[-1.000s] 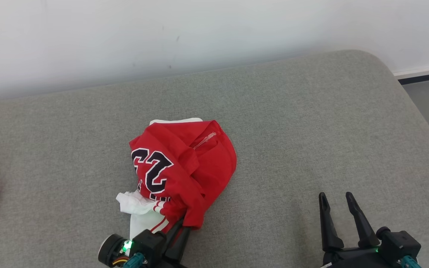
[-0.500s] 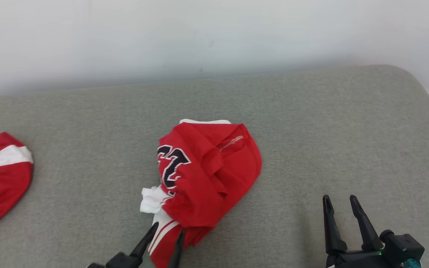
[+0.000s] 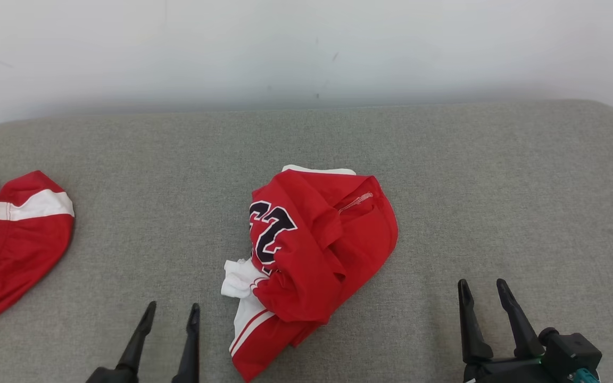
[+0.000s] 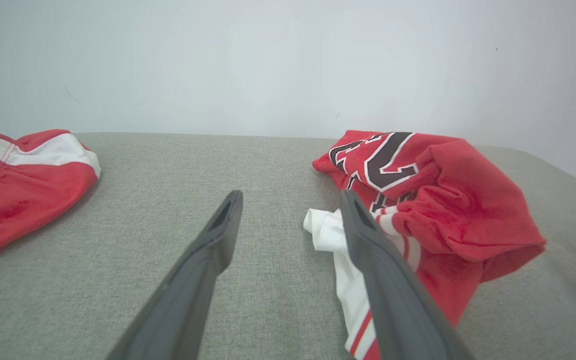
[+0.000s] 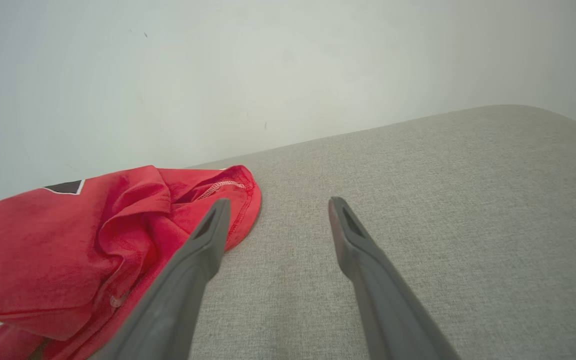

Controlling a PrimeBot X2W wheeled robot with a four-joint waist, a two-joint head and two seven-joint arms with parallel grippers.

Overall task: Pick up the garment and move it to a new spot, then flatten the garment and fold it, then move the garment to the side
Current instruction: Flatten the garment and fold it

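The garment [image 3: 317, 255] is a red jersey with dark numerals and white trim, lying crumpled in a heap mid-cushion. It also appears at the right of the left wrist view [image 4: 438, 200] and at the left of the right wrist view [image 5: 93, 250]. My left gripper [image 3: 171, 311] stands open just left of the heap's near end, apart from the cloth, nothing between its fingers [image 4: 218, 235]. My right gripper [image 3: 481, 287] is open too, well to the right of the garment, over bare cushion.
A grey cushioned surface [image 3: 498, 175] carries everything, backed by a white wall [image 3: 306, 48]. A second red-and-white garment [image 3: 14, 239] lies at the far left edge. The cushion's rounded corner shows at the back right.
My left gripper opened, let go of the garment's near end and drew back to its left. The head camera swung left, so the whole scene shifted right. The right gripper moved a little at the same height.
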